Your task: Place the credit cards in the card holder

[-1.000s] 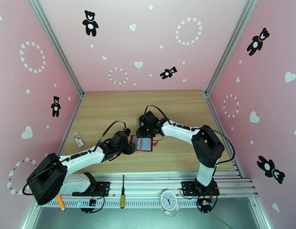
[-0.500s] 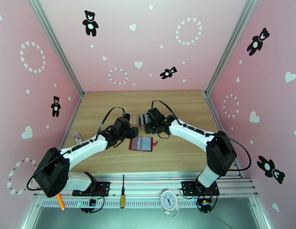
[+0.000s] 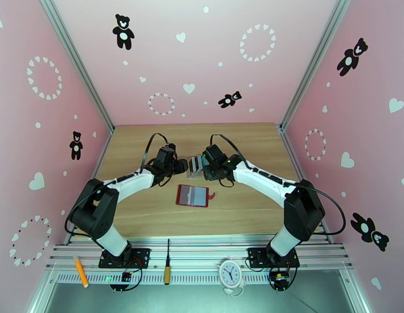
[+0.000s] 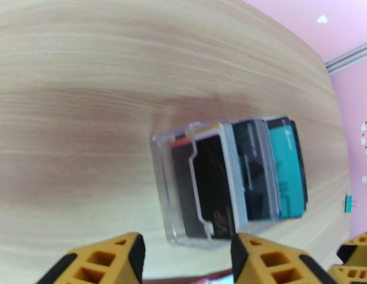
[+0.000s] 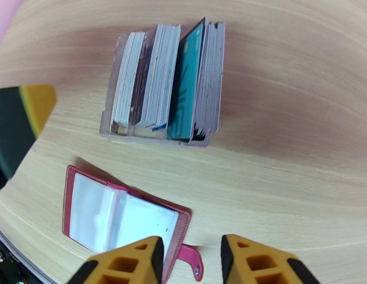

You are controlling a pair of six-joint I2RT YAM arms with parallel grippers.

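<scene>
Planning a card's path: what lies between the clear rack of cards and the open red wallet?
Bare wooden table between rack and wallet, clearest in the right wrist view.

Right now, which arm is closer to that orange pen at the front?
Left. The left arm's base stands just beside the orange pen; the right arm's base is bolted farther along the rail, beyond the screwdriver and clock.
</scene>
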